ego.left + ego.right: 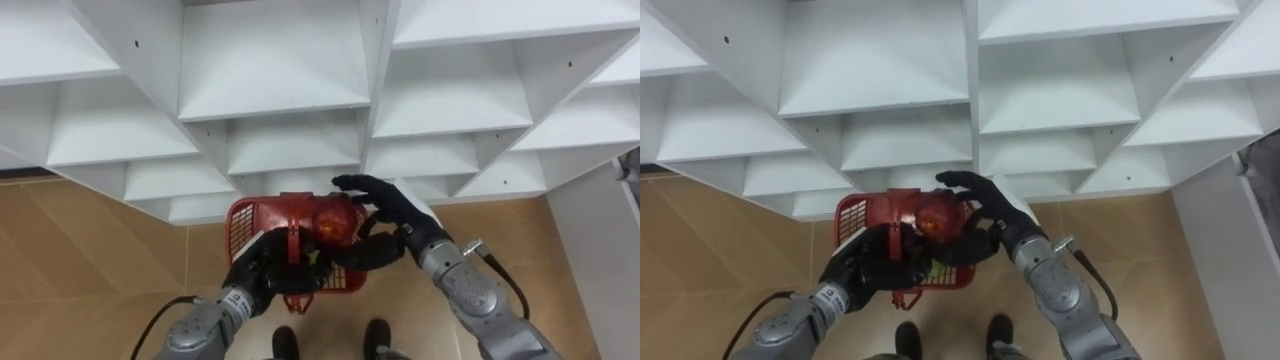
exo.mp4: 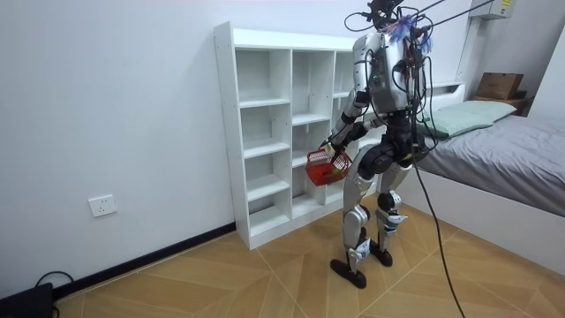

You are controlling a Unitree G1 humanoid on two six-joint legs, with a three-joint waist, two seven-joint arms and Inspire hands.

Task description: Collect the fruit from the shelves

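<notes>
I stand facing a white closet of open shelves (image 1: 280, 100). A red plastic basket (image 1: 243, 225) hangs in front of its lowest shelves, and my left hand (image 1: 262, 272) is curled round the basket's handle. My right hand (image 1: 392, 212) reaches in from the right, fingers and thumb opening to let go of a red apple (image 1: 334, 224) just above the basket's right half. Something green (image 1: 311, 258) shows inside the basket, mostly hidden by the handle and hands. In the room view the basket (image 2: 327, 166) sits at hip height beside the closet (image 2: 265, 132).
The visible shelf compartments hold nothing. Wooden floor (image 1: 90, 260) lies below the closet. A white panel (image 1: 600, 250) rises at my right. In the room view a bed (image 2: 503, 168) stands behind me, on the room view's right.
</notes>
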